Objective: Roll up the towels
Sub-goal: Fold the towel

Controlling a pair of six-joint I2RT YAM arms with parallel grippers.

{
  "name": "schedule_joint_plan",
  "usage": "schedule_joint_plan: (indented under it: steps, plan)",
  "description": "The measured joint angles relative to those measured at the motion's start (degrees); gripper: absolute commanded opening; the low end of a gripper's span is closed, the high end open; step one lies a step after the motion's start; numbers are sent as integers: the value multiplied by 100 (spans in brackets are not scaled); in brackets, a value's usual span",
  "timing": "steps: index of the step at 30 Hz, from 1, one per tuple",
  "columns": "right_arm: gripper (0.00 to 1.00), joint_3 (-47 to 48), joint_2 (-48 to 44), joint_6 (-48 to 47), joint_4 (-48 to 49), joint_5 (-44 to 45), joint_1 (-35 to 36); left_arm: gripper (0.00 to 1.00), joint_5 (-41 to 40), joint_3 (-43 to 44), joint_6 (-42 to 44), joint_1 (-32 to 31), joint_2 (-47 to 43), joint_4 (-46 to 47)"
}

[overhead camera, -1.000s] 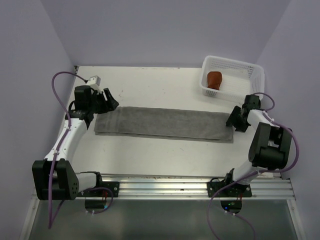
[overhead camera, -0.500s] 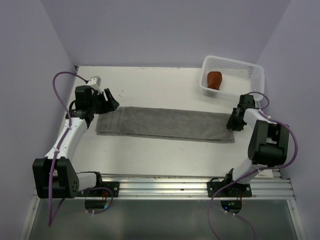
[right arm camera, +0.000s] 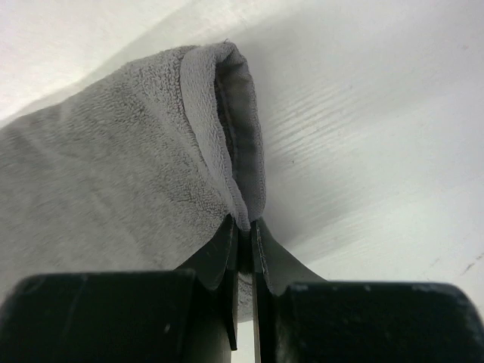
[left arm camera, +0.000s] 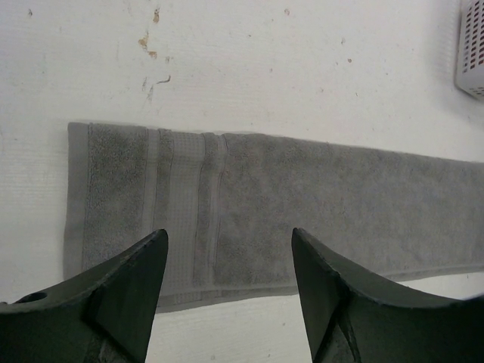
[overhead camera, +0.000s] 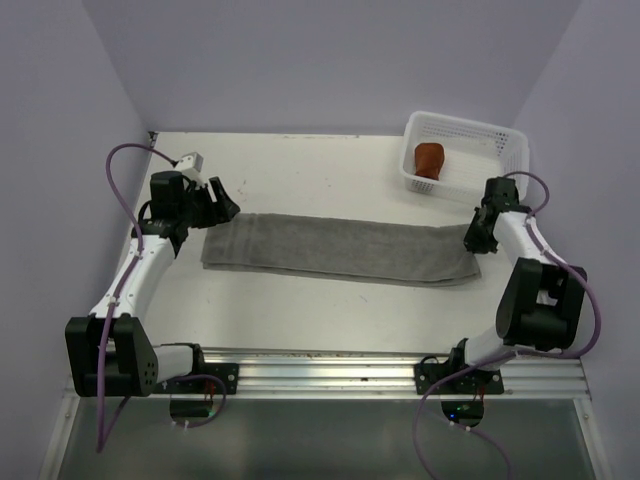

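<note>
While the grey towel (overhead camera: 335,248) lies flat, stretched lengthwise across the middle of the table (overhead camera: 300,165), the right end effector (right arm camera: 243,227) is pinched tight on its right end, where the hem bunches into a small raised fold. Over the towel's left end the left end effector (left arm camera: 227,249) hangs with its fingers spread wide, holding nothing. Rolled up, the rust-brown towel (overhead camera: 430,158) sits in the white mesh basket (overhead camera: 470,125) at the far right corner.

Left pincer (left arm camera: 227,236) gapes; right pincer (right arm camera: 243,227) pinched closed.
</note>
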Motion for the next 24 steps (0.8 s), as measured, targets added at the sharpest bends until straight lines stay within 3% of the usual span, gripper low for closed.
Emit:
schedule_joint_plan:
  steps: [12,24]
  plan:
    - [0,1626,-640,66,-1158,348,960,72,44,-98,0,0,0,-4]
    - [0,2946,-654,-76,-2396,968,940,73,70,-175,0,0,0,9]
